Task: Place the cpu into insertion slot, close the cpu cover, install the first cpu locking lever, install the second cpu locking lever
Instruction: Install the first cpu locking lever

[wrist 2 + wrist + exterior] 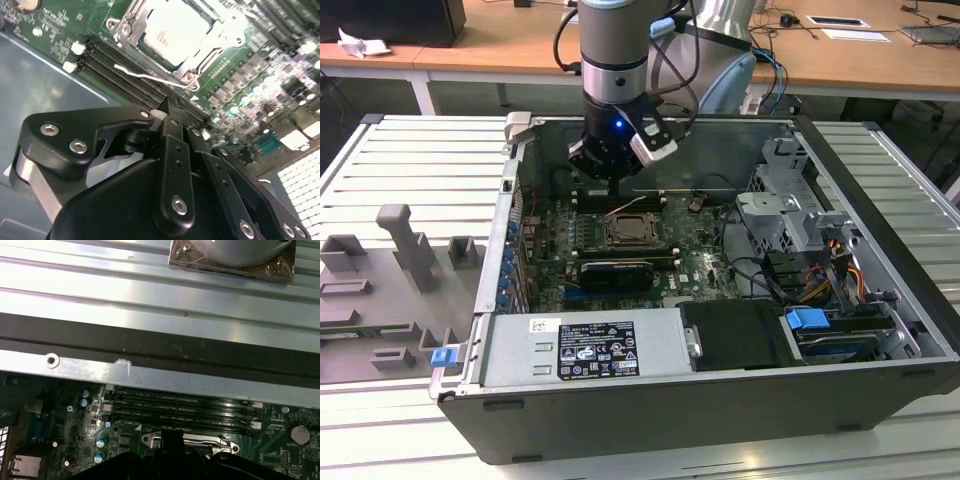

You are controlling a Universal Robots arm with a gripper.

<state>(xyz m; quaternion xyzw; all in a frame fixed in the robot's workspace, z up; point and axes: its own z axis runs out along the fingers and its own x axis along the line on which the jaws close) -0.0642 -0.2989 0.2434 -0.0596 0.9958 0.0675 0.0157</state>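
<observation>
Here, the gripper (617, 182), fingers pressed together w/ nothing between, hovers just behind the insertion slot (629, 231) over the memory slots (125, 75), the cpu (172, 30) already seated under the closed cpu cover (131, 26), apparently poised to work a thin locking lever (145, 76).

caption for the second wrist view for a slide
Gripper hovering beside the cpu seated in the insertion slot.

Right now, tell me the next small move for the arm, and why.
Probably ease the gripper down towards the loose lever. The chip already lies in its socket with the cover apparently down, while that lever stands free beside the memory slots, just past the gripper.
</observation>
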